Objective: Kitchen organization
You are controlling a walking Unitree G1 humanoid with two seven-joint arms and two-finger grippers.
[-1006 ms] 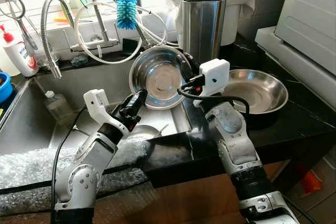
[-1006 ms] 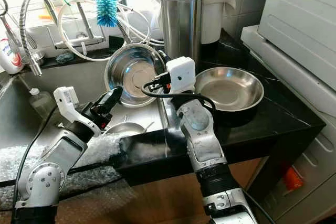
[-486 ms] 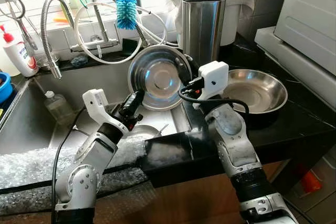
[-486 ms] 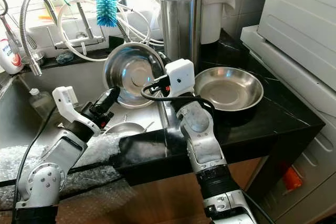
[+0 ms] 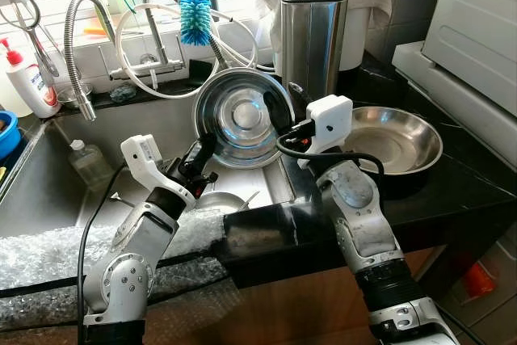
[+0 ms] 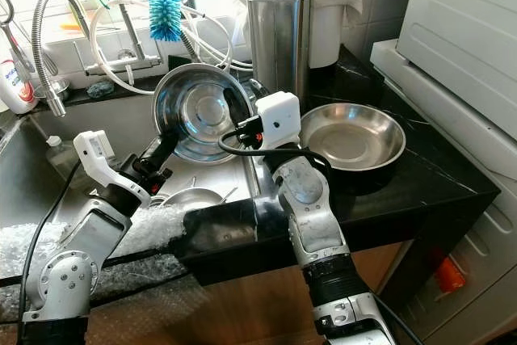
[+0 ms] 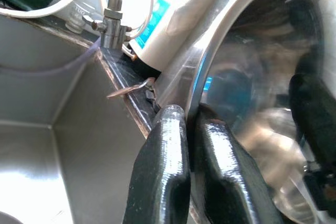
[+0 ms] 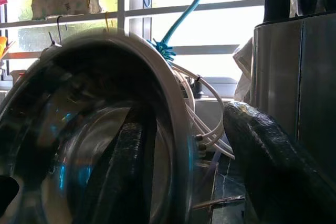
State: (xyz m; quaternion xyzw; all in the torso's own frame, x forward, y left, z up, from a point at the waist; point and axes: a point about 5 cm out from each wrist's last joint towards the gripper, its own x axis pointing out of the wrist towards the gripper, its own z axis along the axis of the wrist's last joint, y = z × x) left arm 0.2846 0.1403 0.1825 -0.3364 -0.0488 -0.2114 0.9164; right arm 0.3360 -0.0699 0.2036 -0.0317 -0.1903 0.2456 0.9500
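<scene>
Since this steel bowl [image 5: 242, 117] looks stiff, light and slick, my left claw [image 7: 185, 124] pinches its thin rim; my right claw [image 5: 279, 107] straddles the opposite edge, open.

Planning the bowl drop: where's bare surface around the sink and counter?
Free: black counter right of the wide steel bowl, and the sink floor left of the left gripper. Crowded: between knife block and faucet, where the left gripper holds the tilted bowl.

The left [image 6: 164, 149] claw pinches the rim of a tilted steel bowl [image 6: 196, 111]; the right straddles the opposite rim, open.
</scene>
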